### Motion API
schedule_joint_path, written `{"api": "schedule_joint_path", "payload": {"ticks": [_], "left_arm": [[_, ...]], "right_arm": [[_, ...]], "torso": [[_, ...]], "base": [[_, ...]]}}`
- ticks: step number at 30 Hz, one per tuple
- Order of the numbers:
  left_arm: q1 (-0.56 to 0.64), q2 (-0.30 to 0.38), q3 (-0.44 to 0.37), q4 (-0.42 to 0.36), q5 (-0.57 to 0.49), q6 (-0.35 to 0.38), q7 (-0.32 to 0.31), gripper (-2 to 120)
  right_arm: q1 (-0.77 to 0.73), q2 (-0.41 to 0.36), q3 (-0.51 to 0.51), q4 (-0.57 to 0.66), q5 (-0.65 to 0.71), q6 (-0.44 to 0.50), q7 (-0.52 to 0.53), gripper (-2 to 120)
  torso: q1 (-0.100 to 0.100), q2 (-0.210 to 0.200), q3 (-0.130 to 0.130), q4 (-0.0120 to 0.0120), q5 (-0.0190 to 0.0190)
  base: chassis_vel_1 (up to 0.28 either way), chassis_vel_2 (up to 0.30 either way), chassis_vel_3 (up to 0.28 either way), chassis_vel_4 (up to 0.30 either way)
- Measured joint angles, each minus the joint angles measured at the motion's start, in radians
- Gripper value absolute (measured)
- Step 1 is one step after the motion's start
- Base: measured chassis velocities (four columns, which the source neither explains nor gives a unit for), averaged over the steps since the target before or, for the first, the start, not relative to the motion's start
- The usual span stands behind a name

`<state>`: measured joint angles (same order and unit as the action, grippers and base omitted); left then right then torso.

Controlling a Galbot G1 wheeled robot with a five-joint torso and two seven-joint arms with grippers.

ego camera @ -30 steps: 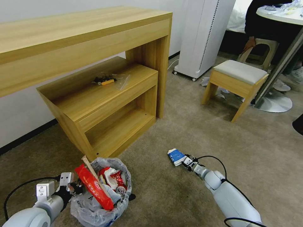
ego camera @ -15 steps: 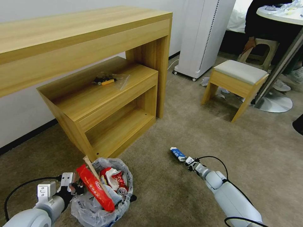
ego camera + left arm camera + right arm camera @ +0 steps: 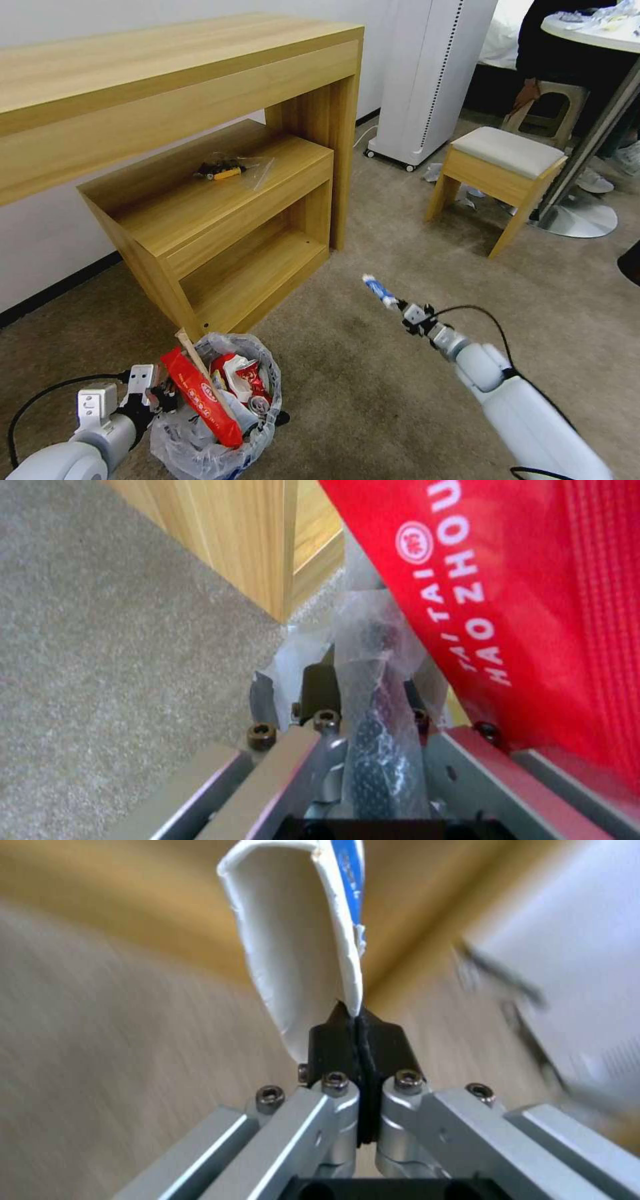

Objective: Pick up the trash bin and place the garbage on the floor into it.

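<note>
Look at the lower left of the head view: your trash bin (image 3: 215,427) sits there, a small round bin lined with a crinkly translucent bag (image 3: 193,440) whose rim puffs out around the load. It is crammed with a long red wrapper (image 3: 200,395) with white lettering, a wooden stick (image 3: 200,368) leaning out beside it, and a crushed red can (image 3: 252,383) among white and red scraps. Your left gripper (image 3: 159,398) is at the bin's left rim; in the left wrist view its jaws are closed on the bag-covered rim (image 3: 373,715), with the red wrapper (image 3: 520,605) hanging right beside them and the leg of the wooden shelf unit (image 3: 240,545) just behind.

Right of centre in the head view, your right gripper (image 3: 400,308) is raised above the floor (image 3: 373,393), a beige-brown short-pile carpet, and holds a blue-and-white cup (image 3: 379,291) well apart from the bin. The right wrist view shows that cup (image 3: 300,935) squashed flat, white inside with blue print on the outer face, its edge pinched between the black fingertips (image 3: 333,1040), which meet tightly on it.

Beyond, you have a wooden desk (image 3: 167,80), a small stool (image 3: 507,167) in the upper right and a white appliance (image 3: 433,73) at top centre.
</note>
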<state>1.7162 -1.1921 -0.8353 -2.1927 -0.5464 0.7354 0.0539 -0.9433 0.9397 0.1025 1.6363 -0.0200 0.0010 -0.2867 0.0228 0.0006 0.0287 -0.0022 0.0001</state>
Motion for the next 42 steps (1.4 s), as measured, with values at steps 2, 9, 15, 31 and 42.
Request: {"api": "schedule_joint_path", "payload": {"ticks": [2, 9, 15, 31, 42], "left_arm": [[-0.001, -0.001, 0.0, 0.004, -0.003, 0.0, -0.006, 0], [-0.005, -0.001, -0.001, 0.007, -0.009, 0.0, -0.017, 0], [-0.008, -0.003, -0.003, 0.006, -0.013, 0.0, -0.023, 0], [-0.021, -0.01, 0.006, 0.005, -0.016, 0.0, -0.028, 0], [-0.022, -0.007, 0.005, 0.003, -0.016, 0.0, -0.028, 0]], "right_arm": [[0.043, -0.032, -0.071, 0.118, 0.065, -0.038, -0.035, 0], [0.229, -0.053, -0.335, 0.301, 0.123, -0.105, -0.133, 0], [0.342, -0.037, -0.596, 0.379, 0.138, -0.161, -0.132, 0], [0.325, -0.044, -0.664, 0.319, 0.175, -0.259, -0.065, 14], [0.328, -0.009, -0.664, 0.263, 0.185, -0.227, -0.025, 52]], "torso": [[0.0, 0.0, 0.0, 0.0004, -0.0002], [0.0, 0.0, 0.0, 0.0004, -0.0001], [0.0, 0.0, 0.0, 0.0004, -0.0001], [0.0, 0.0, 0.0, 0.0001, 0.0001], [0.0, 0.0, 0.0, 0.0002, 0.0002]], "base": [[0.0, 0.0, 0.0, 0.0], [0.0, 0.0, 0.0, 0.0], [0.0, 0.0, 0.0, 0.0], [0.0, 0.0, 0.0, 0.0], [0.0, 0.0, 0.0, 0.0]]}}
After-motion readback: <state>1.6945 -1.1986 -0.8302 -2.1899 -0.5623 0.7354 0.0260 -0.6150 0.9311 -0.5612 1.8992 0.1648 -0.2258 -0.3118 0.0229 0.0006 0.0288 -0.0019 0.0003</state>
